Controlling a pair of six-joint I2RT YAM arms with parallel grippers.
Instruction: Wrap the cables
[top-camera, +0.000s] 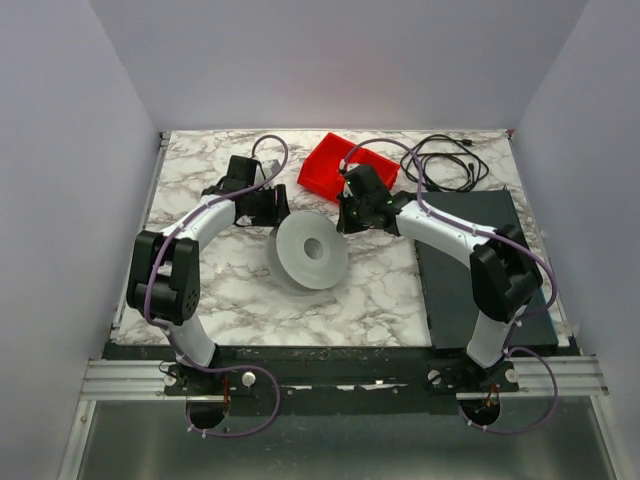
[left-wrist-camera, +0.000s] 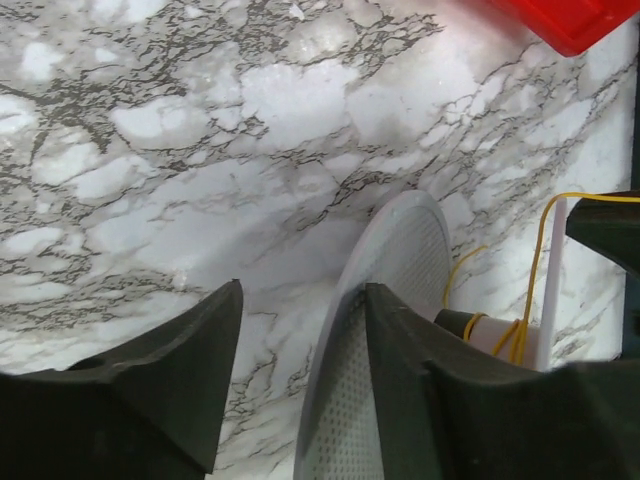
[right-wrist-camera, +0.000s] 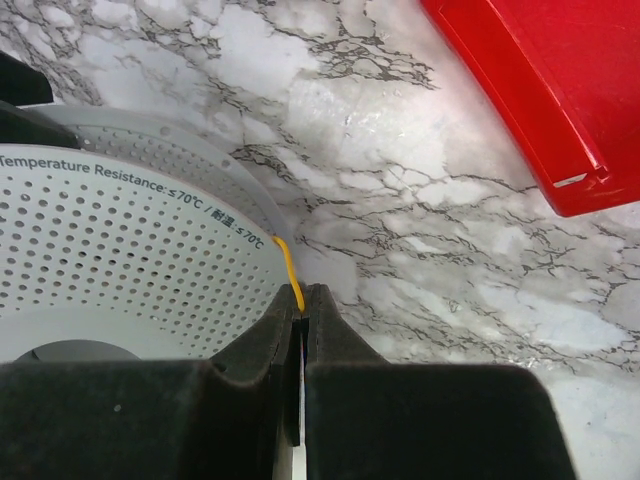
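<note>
The cable is a very thin yellow wire (right-wrist-camera: 288, 262). It runs over the rim of a translucent white perforated spool (top-camera: 312, 252) and into my right gripper (right-wrist-camera: 302, 290), which is shut on it beside the spool's flange (right-wrist-camera: 120, 240). In the left wrist view the yellow wire (left-wrist-camera: 540, 250) loops down to the spool's hub (left-wrist-camera: 500, 335). My left gripper (left-wrist-camera: 302, 290) is open and straddles the spool's other flange (left-wrist-camera: 400, 250); the flange lies against the right finger, with a gap to the left finger. From above, the left gripper (top-camera: 272, 207) and right gripper (top-camera: 345, 215) flank the spool's far side.
A red bin (top-camera: 335, 165) stands just behind the grippers and also shows in the right wrist view (right-wrist-camera: 540, 90). A coil of thicker black cord (top-camera: 450, 160) lies at the back right. A dark mat (top-camera: 480, 270) covers the table's right side.
</note>
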